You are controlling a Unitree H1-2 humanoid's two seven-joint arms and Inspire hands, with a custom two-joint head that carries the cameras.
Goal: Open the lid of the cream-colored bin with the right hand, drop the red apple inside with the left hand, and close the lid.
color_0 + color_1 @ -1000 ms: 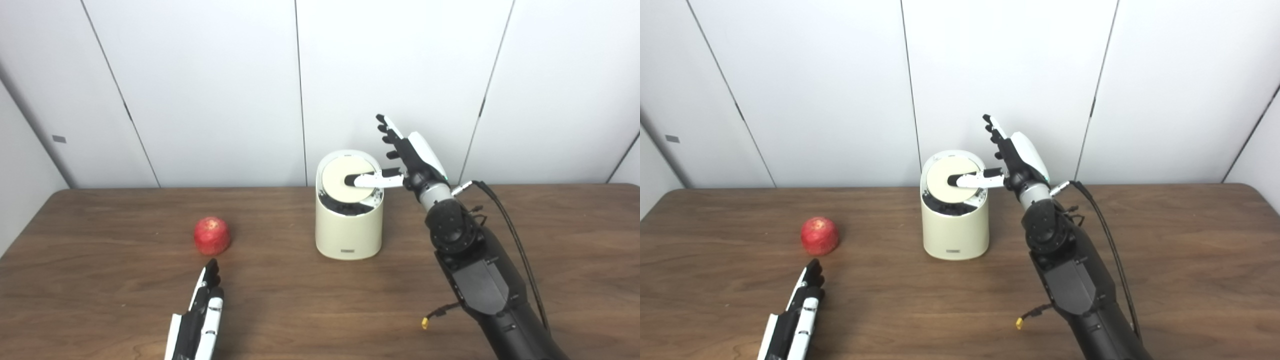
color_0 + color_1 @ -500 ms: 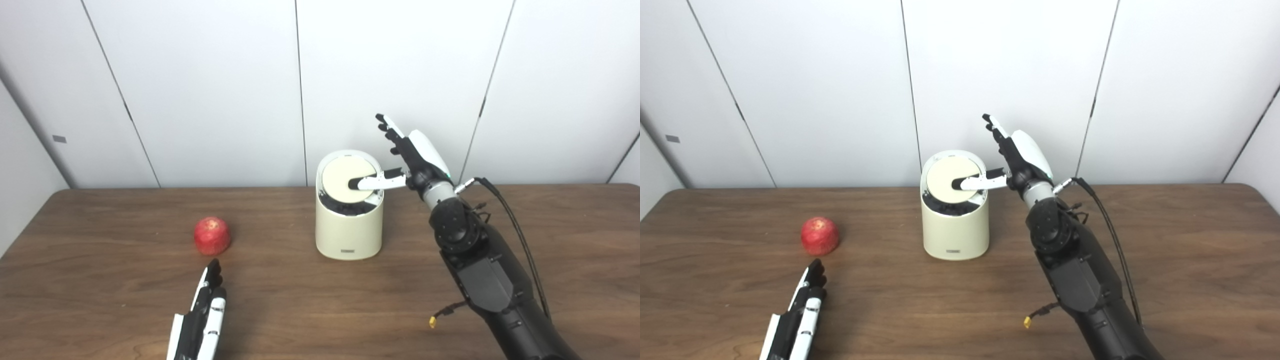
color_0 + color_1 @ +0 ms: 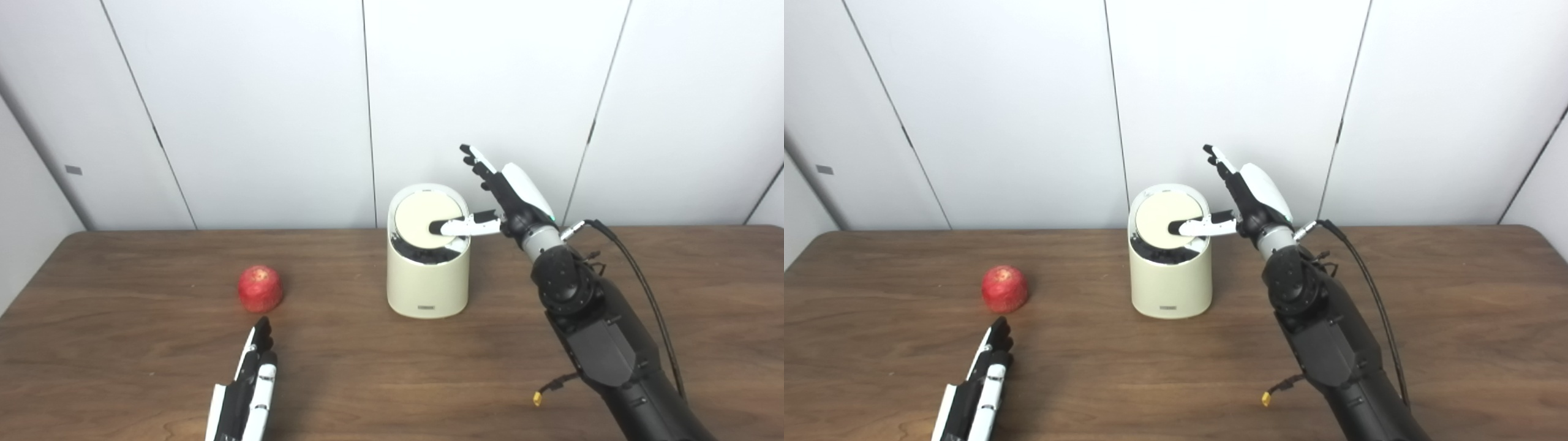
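A dark wood-grain tabletop (image 3: pixel 380 367) stands before white wall panels (image 3: pixel 257 104). At its centre sits the cream bin (image 3: pixel 427 278), its round lid (image 3: pixel 424 222) shut behind a glossy dark band. The right hand (image 3: pixel 503 195), at 3 o'clock from the bin, is spread, thumb tip resting on the lid. The red apple (image 3: pixel 260 288) lies at 9 o'clock from the bin. The left hand (image 3: pixel 248 383) hovers edge-on, fingers straight together, holding nothing, at 6 o'clock from the apple.
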